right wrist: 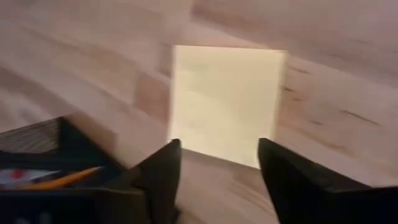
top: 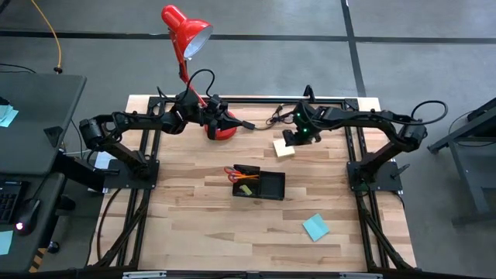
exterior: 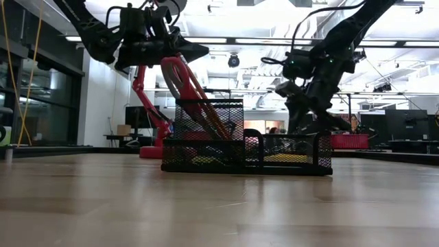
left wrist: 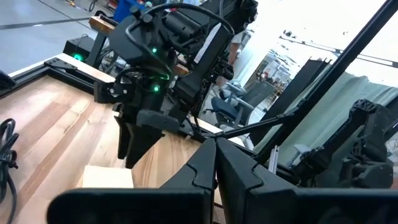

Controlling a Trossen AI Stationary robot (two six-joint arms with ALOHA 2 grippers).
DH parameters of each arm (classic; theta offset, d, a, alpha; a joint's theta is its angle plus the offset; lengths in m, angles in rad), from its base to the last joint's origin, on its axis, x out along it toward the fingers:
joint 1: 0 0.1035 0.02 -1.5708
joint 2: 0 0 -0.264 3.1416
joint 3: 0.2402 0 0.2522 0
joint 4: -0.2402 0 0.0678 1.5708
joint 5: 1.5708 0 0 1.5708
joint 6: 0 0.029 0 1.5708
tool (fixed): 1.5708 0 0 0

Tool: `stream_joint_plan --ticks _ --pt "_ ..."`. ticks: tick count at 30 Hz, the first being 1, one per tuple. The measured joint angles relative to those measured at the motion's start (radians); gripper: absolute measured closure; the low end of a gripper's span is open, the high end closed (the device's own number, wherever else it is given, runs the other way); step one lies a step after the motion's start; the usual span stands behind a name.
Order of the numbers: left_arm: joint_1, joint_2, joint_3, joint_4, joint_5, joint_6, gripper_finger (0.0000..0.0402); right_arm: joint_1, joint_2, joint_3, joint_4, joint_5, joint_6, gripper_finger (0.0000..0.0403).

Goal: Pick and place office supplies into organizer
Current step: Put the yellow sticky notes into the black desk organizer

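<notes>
- At the table's near right: one teal-blue sticky-note pad (top: 315,227), flat on the wood, corners turned diamond-wise to the table edges, well apart from everything else.
- Mid-table: one black mesh organizer (top: 260,184), long axis running left-right across the table. Taller cup section at its left end, low tray section at the right.
- In the cup end: red-handled scissors (top: 237,172) and orange-yellow pencils (top: 246,178), leaning. Pencil count not readable. Something yellow lies in the low section.
- Beyond the organizer, right of centre: one pale yellow sticky-note pad (top: 284,148), flat on the table, edges slightly skewed to the table.
- Right gripper (right wrist: 217,163) directly over the pale yellow pad, fingers apart, straddling its near edge, nothing clamped.
- Far left-centre: left gripper (top: 246,124) raised beside the red desk lamp (top: 186,35), fingers pressed together, empty, pointing toward the right arm.
</notes>
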State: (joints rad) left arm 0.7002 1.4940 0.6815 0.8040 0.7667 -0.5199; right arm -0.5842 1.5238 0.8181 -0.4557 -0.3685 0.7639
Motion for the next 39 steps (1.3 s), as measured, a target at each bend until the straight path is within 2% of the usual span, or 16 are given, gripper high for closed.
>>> stream_joint_plan --ticks 4,12,24,27,32,39 --pt "0.000 0.000 0.000 0.000 0.000 0.000 0.0399 -0.001 0.000 0.000 -0.038 0.070 -0.005 0.0162" --pt "0.000 0.000 0.000 -0.024 0.000 0.015 0.0399 0.002 0.012 0.000 -0.044 0.127 -0.006 0.0168" --pt "0.000 0.000 0.000 -0.030 0.008 0.019 0.0399 0.012 0.118 0.001 0.075 0.056 0.036 0.0175" --pt "0.000 0.000 0.000 -0.030 0.008 0.019 0.0399 0.022 0.129 0.001 0.094 0.069 0.060 0.0179" --pt "0.000 0.000 0.000 -0.030 0.008 0.019 0.0399 0.037 0.172 0.006 0.089 0.081 0.068 0.0206" --pt "0.000 0.000 0.000 -0.030 0.009 0.018 0.0399 0.065 0.231 0.015 0.107 0.082 0.035 0.0286"
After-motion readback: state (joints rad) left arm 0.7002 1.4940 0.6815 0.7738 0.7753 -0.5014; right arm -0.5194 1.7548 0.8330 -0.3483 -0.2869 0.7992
